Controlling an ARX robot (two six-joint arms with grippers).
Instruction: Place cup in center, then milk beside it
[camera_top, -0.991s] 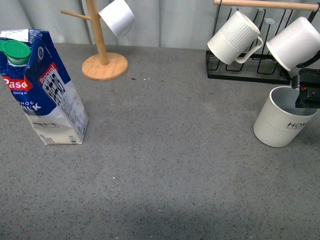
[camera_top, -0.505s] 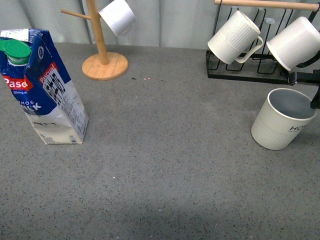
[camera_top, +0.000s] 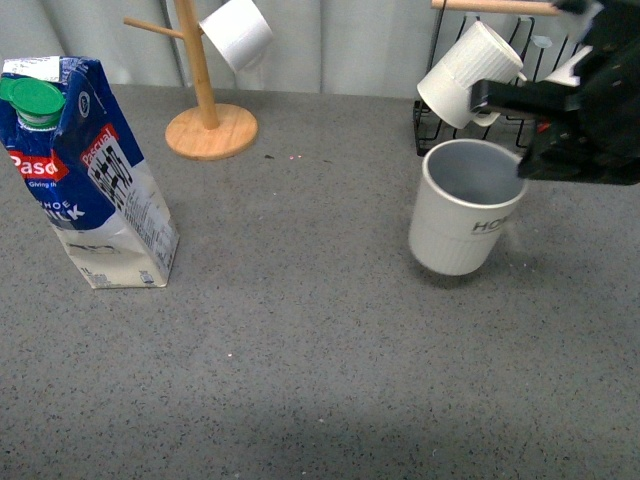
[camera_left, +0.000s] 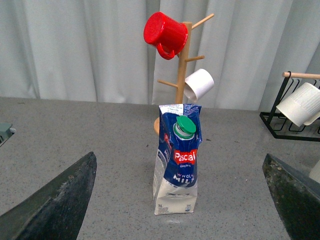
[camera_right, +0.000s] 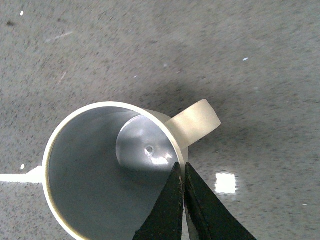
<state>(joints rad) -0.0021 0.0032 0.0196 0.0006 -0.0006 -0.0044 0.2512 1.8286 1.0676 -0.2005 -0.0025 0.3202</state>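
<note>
Across the grey bench (camera_top: 320, 380), front view: one cup (camera_top: 460, 215), "HOME" lettering facing out, tilted and seemingly raised off the surface, right of centre and just in front of the black rack (camera_top: 418, 130). Gripped at the rim on its right side by the right hand (camera_top: 528, 168), black, reaching in from the right edge. One milk (camera_top: 95, 170) carton upright at far left, green cap near the camera, well apart from the cup. One wooden mug tree (camera_top: 203, 110) at the back, carrying one plain white mug (camera_top: 236, 33). One ribbed white mug (camera_top: 468, 75) on the rack, with a second pale mug there mostly hidden behind the hand.

From the left wrist: milk standing alone on the bench, framed between the two dark fingers (camera_left: 57, 200) of the left hand (camera_left: 178, 160), spread wide and holding nothing. Behind the carton, the mug tree with one red mug (camera_left: 165, 31) on the highest peg and the plain white one lower down.

From the right wrist, looking down: grey-blue inside of the cup, one small handle (camera_right: 197, 122), and the right hand's two fingers pressed together on the cup wall just beside that handle. Speckled bench beneath, dotted with bright glints.
</note>
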